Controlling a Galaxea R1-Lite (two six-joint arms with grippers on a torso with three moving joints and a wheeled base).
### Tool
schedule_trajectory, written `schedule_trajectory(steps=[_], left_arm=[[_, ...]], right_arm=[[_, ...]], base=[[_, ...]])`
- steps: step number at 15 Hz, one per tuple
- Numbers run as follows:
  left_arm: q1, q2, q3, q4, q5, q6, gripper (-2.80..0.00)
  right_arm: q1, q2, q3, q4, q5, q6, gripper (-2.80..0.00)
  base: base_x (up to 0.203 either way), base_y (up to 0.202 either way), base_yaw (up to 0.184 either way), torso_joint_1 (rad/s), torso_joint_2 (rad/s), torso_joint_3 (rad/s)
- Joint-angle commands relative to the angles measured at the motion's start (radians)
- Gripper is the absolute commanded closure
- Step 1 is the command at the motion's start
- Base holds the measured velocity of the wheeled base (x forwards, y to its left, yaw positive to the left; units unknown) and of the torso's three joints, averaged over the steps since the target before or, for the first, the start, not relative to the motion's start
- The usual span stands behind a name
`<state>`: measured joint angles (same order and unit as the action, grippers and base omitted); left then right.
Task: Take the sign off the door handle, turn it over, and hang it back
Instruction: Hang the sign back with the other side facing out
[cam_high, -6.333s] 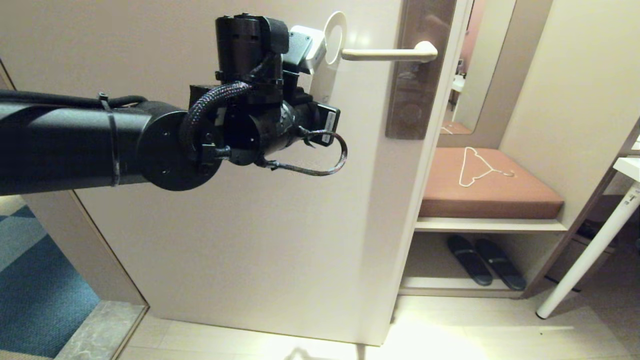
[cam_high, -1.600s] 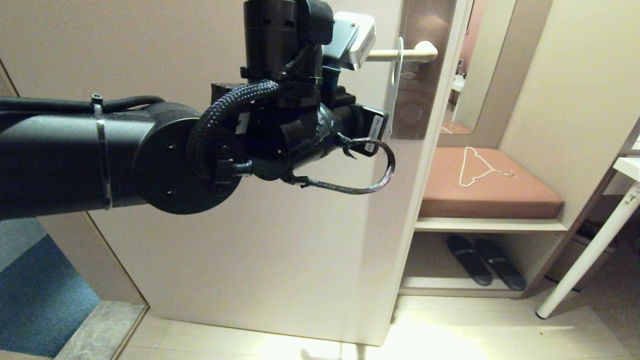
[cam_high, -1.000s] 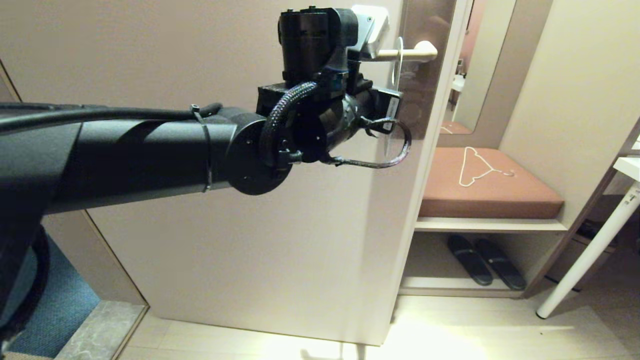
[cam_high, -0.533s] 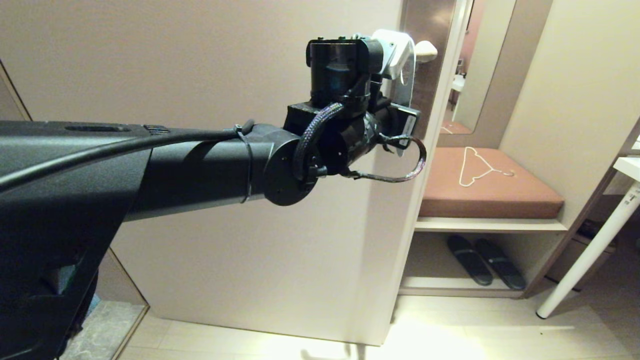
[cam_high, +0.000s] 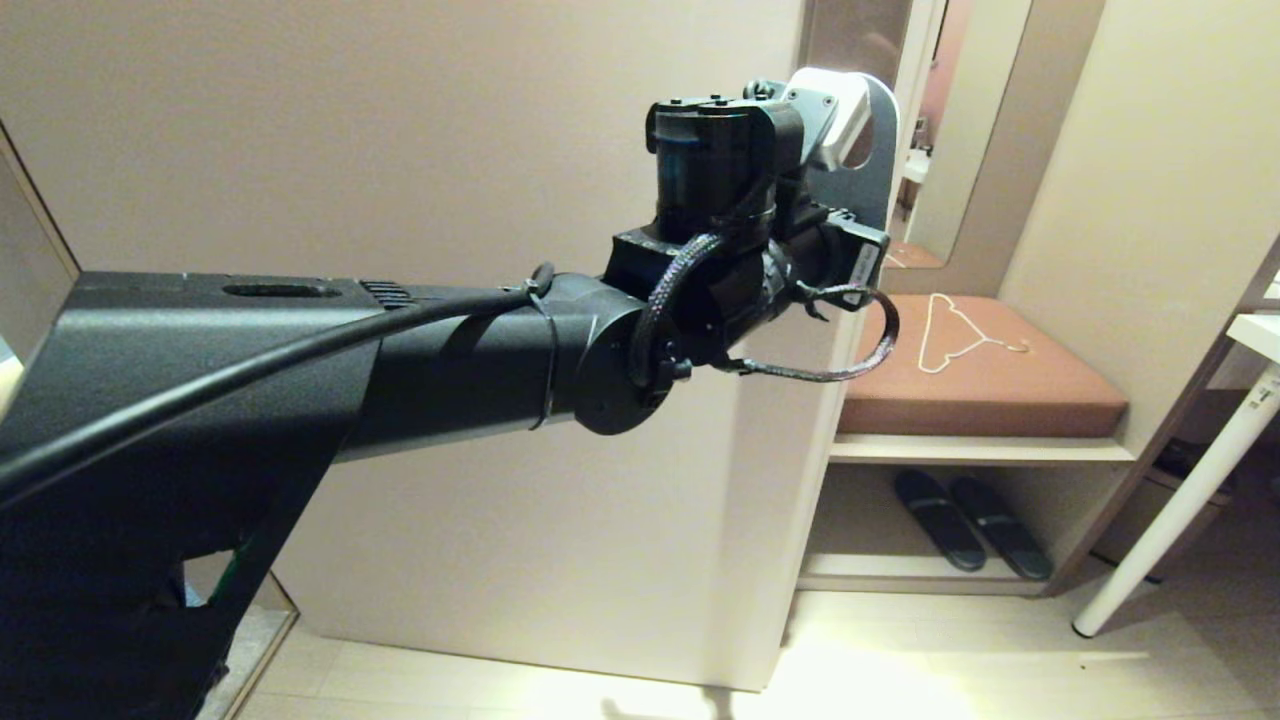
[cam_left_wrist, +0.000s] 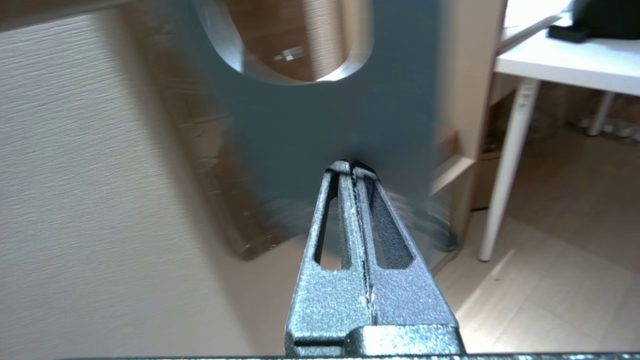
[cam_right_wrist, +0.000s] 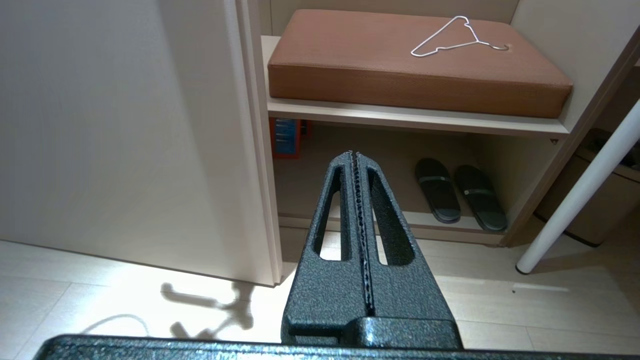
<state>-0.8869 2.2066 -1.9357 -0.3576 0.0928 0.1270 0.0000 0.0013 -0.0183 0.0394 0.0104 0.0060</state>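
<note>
left gripper (cam_left_wrist: 350, 167): fingers pinched shut on the sign (cam_high: 872, 190), upper right of the head view, blue-grey face showing | door handle: hidden behind arm | risk: thin pinch, sign may slip or miss the handle | right gripper (cam_right_wrist: 356, 155): shut, empty, parked low
</note>
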Motion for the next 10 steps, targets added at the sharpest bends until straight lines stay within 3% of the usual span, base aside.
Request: schedule_trajectory(steps=[1, 5, 10], left_arm=[[-0.014, 0.004, 0.0, -0.009, -0.001, 0.0, 0.0], [-0.015, 0.021, -0.001, -0.068, -0.061, 0.0, 0.0], [0.028, 0.089, 0.0, -0.183, -0.061, 0.002, 0.0]], right_arm=[[0.0, 0.003, 0.0, 0.001, 0.0, 0.0, 0.0], [0.0, 0.002, 0.0, -0.001, 0.0, 0.0, 0.0], [0.0, 0.002, 0.0, 0.001, 0.0, 0.0, 0.0]], base=[[0.0, 0.0, 0.0, 0.0, 0.0, 0.0], [0.0, 0.0, 0.0, 0.0, 0.0, 0.0], [0.0, 0.0, 0.0, 0.0, 0.0, 0.0]])
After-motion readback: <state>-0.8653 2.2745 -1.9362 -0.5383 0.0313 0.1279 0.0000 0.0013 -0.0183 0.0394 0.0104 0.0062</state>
